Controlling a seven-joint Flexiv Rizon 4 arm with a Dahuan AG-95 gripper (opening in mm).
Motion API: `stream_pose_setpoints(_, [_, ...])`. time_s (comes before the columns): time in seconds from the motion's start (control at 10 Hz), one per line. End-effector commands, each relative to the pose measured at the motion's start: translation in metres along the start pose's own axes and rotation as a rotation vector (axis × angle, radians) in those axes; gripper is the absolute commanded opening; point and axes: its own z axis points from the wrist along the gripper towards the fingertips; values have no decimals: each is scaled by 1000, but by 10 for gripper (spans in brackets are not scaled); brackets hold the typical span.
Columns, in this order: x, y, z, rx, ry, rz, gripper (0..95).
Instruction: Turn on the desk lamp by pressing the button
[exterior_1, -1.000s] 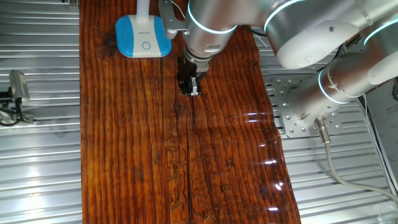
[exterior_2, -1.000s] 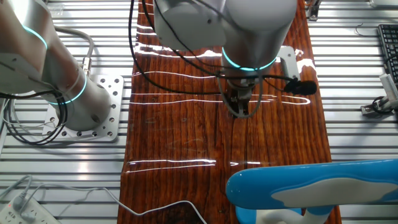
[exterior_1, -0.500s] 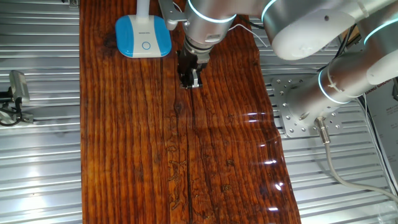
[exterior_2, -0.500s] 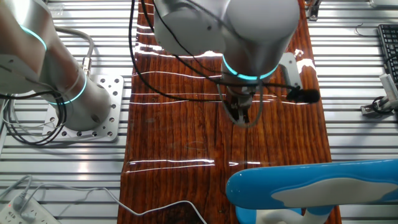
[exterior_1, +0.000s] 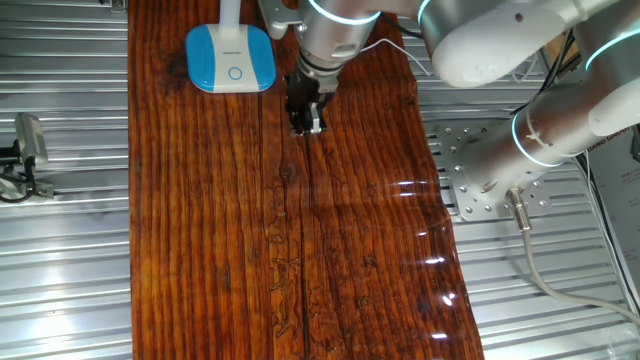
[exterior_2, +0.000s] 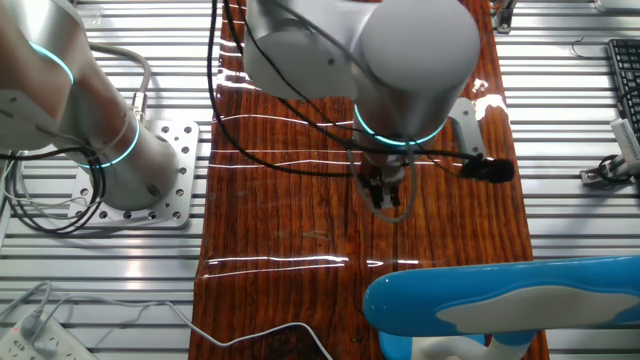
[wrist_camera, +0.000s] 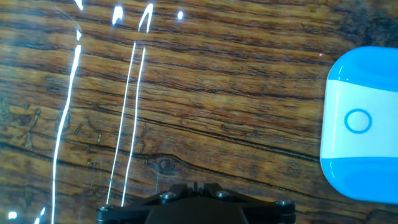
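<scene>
**At the lamp's end of the table: closing in, not yet over the button**

Over the last second, moved in small steps along the table (exterior_1: 200, 250) toward the end where the desk lamp (exterior_1: 231, 58) stands. Seen in one fixed view as a steady creep of the gripper (exterior_1: 305, 120) up the middle of the wood. Seen in the other fixed view as a drift toward the lamp's big blue-and-white head in the foreground. No change to the lamp itself: blue base flat on the wood in the end corner, on the long edge away from the arm's base (exterior_1: 480, 180), slim white neck rising off the top of the picture.

Now near the lamp base but apart from it, over bare wood just off the base's inner side. In the hand view, lamp base at the right margin only, with the button (wrist_camera: 358, 121) as a blue ring on the white band, well off the line of the fingers. No glow from the lamp in any view, so probably not switched on.

The fingers are together: tips in sight in both fixed views, and at the bottom of the hand view.

Meaning for the task: approach under way, press not begun. Probably needed next: a sideways shift toward that corner to bring the ring under the fingertips, then a short push down. Main risk: landing on the white band or the blue face beside the ring.
</scene>
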Motion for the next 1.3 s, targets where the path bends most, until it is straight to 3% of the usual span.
stream_pose_setpoints(0.1, [2, -2, -1, 9, -3, -5, 0])
stream_pose_setpoints(0.7, [4, -5, -4, 52, -14, 15, 0])
stream_pose_setpoints(1.3, [4, -5, -4, 49, -19, 17, 0])
